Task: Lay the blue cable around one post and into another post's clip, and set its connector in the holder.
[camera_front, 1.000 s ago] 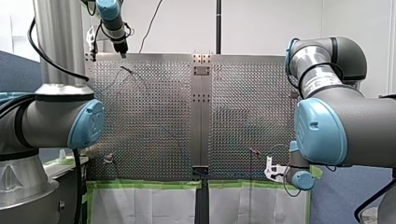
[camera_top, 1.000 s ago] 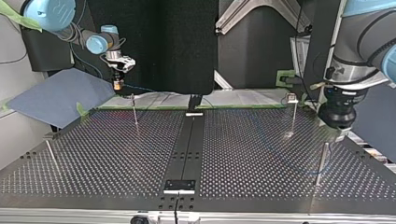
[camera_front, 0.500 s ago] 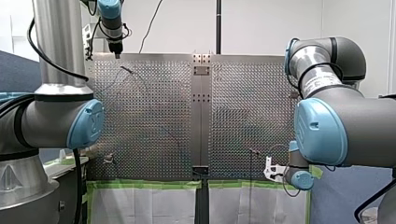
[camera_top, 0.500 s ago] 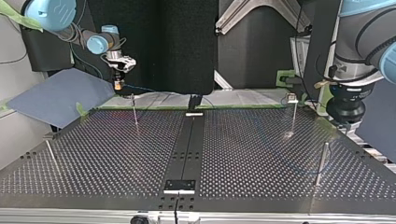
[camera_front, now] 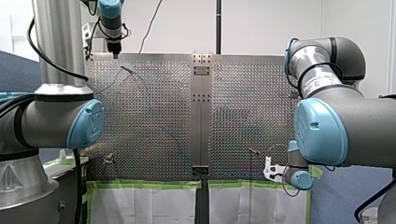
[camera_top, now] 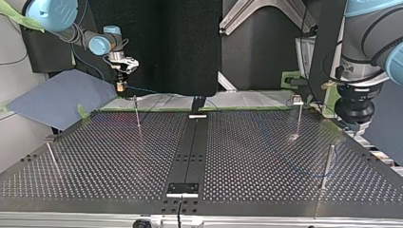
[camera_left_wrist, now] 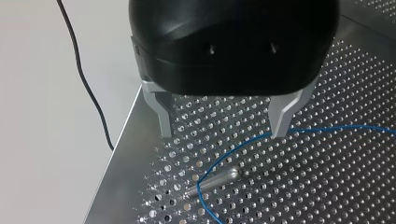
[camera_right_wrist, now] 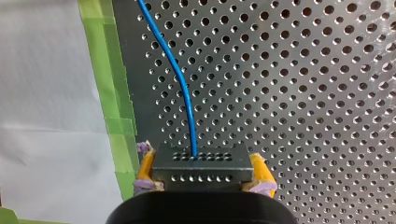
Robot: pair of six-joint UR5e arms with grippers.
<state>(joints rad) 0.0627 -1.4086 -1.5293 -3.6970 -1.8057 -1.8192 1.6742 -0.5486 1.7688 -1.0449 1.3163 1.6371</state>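
The left wrist view is showing what the wider views are barely giving: the blue cable [camera_left_wrist: 232, 150], thin and bright, is lying on the perforated table [camera_left_wrist: 327, 186]. It is passing just beside one metal fingertip of my left gripper [camera_left_wrist: 223, 134] and curving around a slim metal post [camera_left_wrist: 215, 178] just ahead of the fingers. Those two fingers are standing spread wide above the table, close to its edge. In the front view this left gripper [camera_front: 114, 50] is pointing down at the table's far corner, with the arm stretching out to it. The right wrist view alone is showing the cable's other end. My right gripper [camera_right_wrist: 201, 169] is pinching the black connector [camera_right_wrist: 201, 161] between its yellow pads [camera_right_wrist: 147, 164]. The cable [camera_right_wrist: 188, 107] is leaving the middle of the connector's face and running ahead of the gripper over the table, alongside a strip of green tape [camera_right_wrist: 109, 93]. In the top view the right gripper [camera_top: 120, 87] is hanging fingers-down beyond the table's edge.
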